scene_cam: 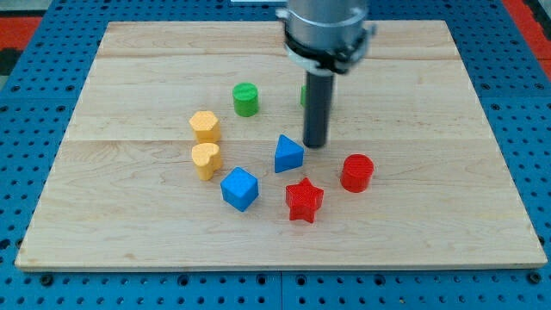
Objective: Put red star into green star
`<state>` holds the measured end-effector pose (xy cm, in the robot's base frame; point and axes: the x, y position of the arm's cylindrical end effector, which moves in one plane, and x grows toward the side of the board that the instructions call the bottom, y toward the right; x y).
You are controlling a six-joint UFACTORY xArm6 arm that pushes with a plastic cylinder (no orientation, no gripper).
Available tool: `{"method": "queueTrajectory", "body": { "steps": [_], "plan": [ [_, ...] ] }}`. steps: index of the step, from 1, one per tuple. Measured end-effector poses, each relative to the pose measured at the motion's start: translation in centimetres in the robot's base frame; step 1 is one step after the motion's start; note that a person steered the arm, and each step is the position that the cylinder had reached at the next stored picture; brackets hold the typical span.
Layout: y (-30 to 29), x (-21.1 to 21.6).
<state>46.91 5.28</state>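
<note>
Camera view shows my tip point(315, 144) just right of the blue triangle point(288, 154), above the red star point(304, 200); green star point(304, 96) mostly hidden behind the rod.

A green cylinder point(245, 99) stands toward the top of the wooden tabletop point(129, 232). Below it to the view's left, a yellow hexagon block point(205, 127) sits just above a yellow heart block point(206, 160). A blue cube point(239, 189) lies lower, a blue triangular block point(288, 154) to its upper right, and a red cylinder point(356, 172) farther right.
</note>
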Motion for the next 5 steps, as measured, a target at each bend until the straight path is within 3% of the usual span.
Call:
{"method": "queueTrajectory", "body": {
  "steps": [1,2,3,4,5],
  "plan": [
    [-6.5,1.5],
    [-11.2,0.4],
    [-3.2,0.5],
    [4.5,4.1],
    [5.6,6.1]
  ]
}}
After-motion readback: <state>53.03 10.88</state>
